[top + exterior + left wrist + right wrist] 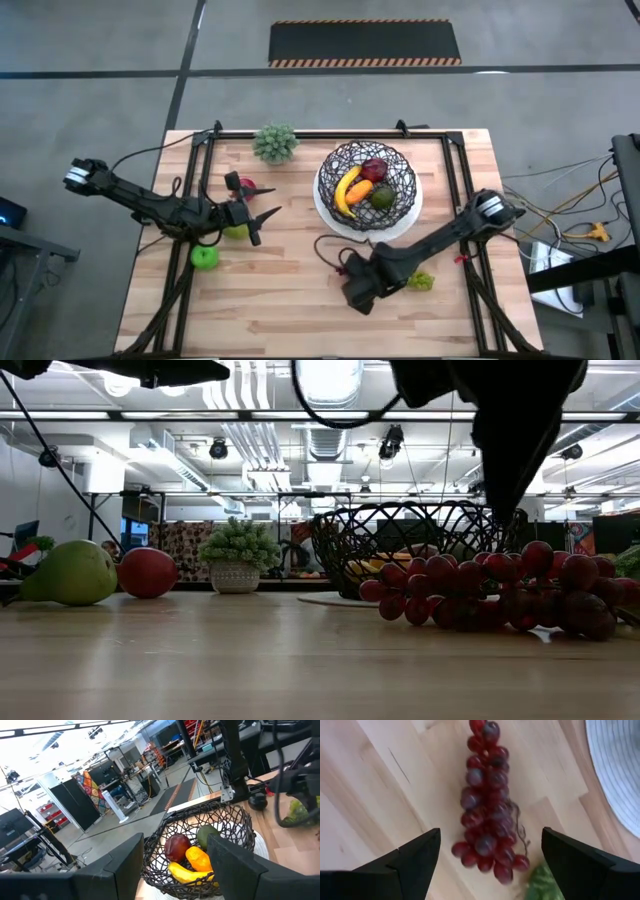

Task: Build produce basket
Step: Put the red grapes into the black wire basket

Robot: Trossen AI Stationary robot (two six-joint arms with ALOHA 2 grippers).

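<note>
- Purple grapes lie on the counter beside green grapes, under the right claw, spread wide and empty
- Left claw hangs half open, empty, above a pear and green apple
- Basket holds banana, mango, avocado, red apple
</note>
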